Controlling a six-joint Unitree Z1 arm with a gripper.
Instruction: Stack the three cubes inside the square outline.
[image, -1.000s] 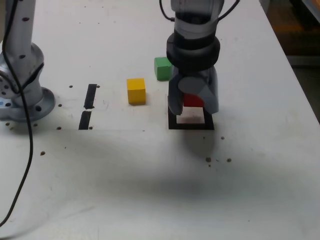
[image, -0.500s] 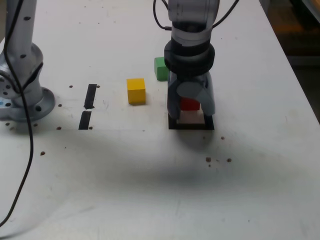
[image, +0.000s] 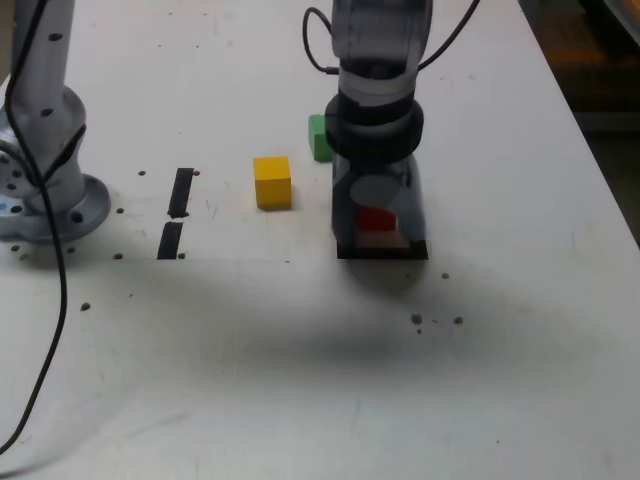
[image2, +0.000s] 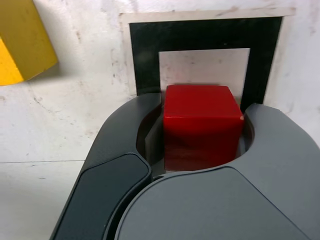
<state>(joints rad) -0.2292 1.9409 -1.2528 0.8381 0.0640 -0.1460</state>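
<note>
My gripper is opening around the red cube, which shows between its grey fingers in the wrist view as the red cube. It hangs low over the square outline; whether the cube touches the table I cannot tell. The wrist view shows the square outline's black border just beyond the cube. The yellow cube sits on the table to the exterior view's left of the gripper, and its corner shows as the yellow cube. The green cube lies behind the arm, partly hidden.
The arm's grey base and a black cable stand at the exterior view's left. Two short black tape strips lie between the base and the yellow cube. Small dark specks dot the white table in front of the outline.
The gripper has come down with the red cube, from above the outline to low over it. The yellow and green cubes have not moved.
</note>
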